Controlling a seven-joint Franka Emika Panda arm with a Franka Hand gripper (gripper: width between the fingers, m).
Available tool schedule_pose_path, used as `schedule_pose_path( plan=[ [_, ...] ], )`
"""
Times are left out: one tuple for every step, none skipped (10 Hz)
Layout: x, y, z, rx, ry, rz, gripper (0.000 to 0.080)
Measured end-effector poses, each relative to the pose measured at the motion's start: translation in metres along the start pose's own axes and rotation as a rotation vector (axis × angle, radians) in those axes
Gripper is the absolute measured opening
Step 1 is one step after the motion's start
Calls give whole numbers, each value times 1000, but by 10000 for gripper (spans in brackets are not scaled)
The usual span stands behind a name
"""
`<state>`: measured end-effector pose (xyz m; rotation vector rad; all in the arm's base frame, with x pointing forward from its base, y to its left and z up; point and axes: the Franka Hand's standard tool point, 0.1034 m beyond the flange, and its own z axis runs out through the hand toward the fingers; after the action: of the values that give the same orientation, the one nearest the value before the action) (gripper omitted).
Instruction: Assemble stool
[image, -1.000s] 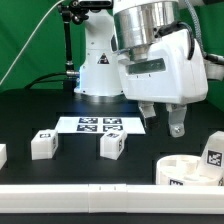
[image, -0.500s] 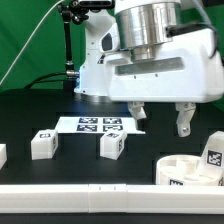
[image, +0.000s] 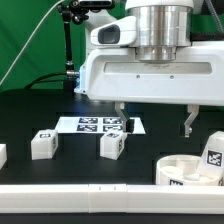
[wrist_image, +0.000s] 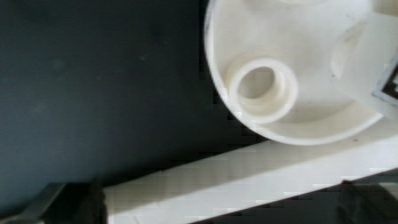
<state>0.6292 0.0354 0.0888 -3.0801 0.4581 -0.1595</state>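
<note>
Seat (image: 188, 169) is best gripped at its rim: the gripper (image: 156, 127) (jaws wide apart, nothing held) should be centred over that rim before being lowered

Robotics lab: green backdrop (image: 20, 30), black table (image: 30, 108), tagged marker board (image: 85, 125).

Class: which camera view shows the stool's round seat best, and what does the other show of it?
The wrist view: the seat fills much of the picture close up, with one round socket plain, though the frame crops it. The exterior view shows only part of the seat, low at that view's right, behind the rail.
</note>
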Motion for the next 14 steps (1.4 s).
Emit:
schedule_pose_path(
  plan=[
    [0,0,0,-1,0,-57,649],
    [0,1,0,-2,0,-133,649],
    [1,4,0,-4,0,-192,649],
    [0,15,3,-10,-4,-308,649],
    [-3,29,8,-17,-1,-296,649],
    [-11,44,12,-25,0,-273,649],
    [-21,60,17,-32,-6,-251,649],
    [-25,72,20,-40,-8,-248,649],
    [-23,75,19,-43,4,-246,649],
    [-23,74,20,-42,3,-245,649],
    [-23,74,20,-42,3,-245,649],
    [-23,74,20,-42,3,-244,649],
    [-23,76,20,-43,3,-241,649],
    [-25,87,22,-32,-3,-184,649]
  ],
)
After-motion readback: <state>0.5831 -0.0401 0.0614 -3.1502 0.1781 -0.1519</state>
